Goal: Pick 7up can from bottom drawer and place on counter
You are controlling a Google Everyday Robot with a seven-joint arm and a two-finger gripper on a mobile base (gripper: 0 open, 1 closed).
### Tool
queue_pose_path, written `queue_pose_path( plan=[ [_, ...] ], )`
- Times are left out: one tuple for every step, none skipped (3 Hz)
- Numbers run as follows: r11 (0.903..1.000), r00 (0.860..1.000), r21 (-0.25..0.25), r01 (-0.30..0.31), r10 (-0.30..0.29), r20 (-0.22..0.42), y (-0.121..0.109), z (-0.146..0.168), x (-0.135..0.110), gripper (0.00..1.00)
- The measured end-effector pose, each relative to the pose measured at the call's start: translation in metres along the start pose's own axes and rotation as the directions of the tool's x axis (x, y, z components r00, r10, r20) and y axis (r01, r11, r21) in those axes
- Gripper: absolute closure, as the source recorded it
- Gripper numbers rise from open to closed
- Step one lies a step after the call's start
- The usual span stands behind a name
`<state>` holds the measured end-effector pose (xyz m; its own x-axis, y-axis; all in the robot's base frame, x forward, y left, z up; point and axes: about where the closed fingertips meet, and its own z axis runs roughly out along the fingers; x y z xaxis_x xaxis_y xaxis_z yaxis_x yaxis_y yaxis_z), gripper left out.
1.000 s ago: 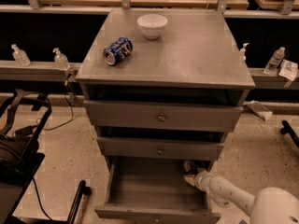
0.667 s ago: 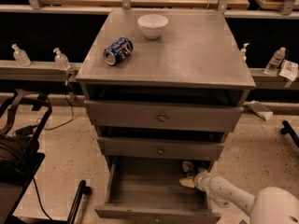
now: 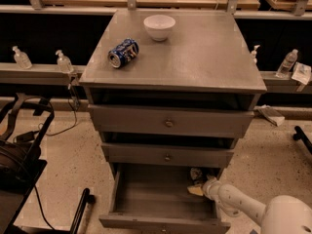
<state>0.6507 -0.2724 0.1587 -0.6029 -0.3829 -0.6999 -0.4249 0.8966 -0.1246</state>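
The bottom drawer (image 3: 146, 199) is pulled open at the foot of the grey cabinet. A small pale can, the 7up can (image 3: 196, 173), shows at the drawer's back right corner, partly hidden under the middle drawer. My gripper (image 3: 196, 189) reaches into the drawer from the right on a white arm (image 3: 239, 204). It sits just in front of the can, close to it or touching it. The counter (image 3: 195, 57) is the cabinet's flat grey top.
A blue can (image 3: 123, 52) lies on its side on the counter's left. A white bowl (image 3: 159, 27) stands at its back. The two upper drawers (image 3: 168, 123) are closed. Small bottles (image 3: 63, 61) stand on a ledge behind. A black cart (image 3: 19, 155) is at left.
My gripper has not moved inside the bottom drawer, near the pale can. Nothing on the counter has moved.
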Motion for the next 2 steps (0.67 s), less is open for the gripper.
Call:
queue_pose_path(
  plan=[
    [1.0000, 1.000, 0.000, 0.000, 0.000, 0.000, 0.0004, 0.0001, -0.0001, 0.15],
    [1.0000, 1.000, 0.000, 0.000, 0.000, 0.000, 0.0006, 0.0001, -0.0001, 0.25]
  ],
)
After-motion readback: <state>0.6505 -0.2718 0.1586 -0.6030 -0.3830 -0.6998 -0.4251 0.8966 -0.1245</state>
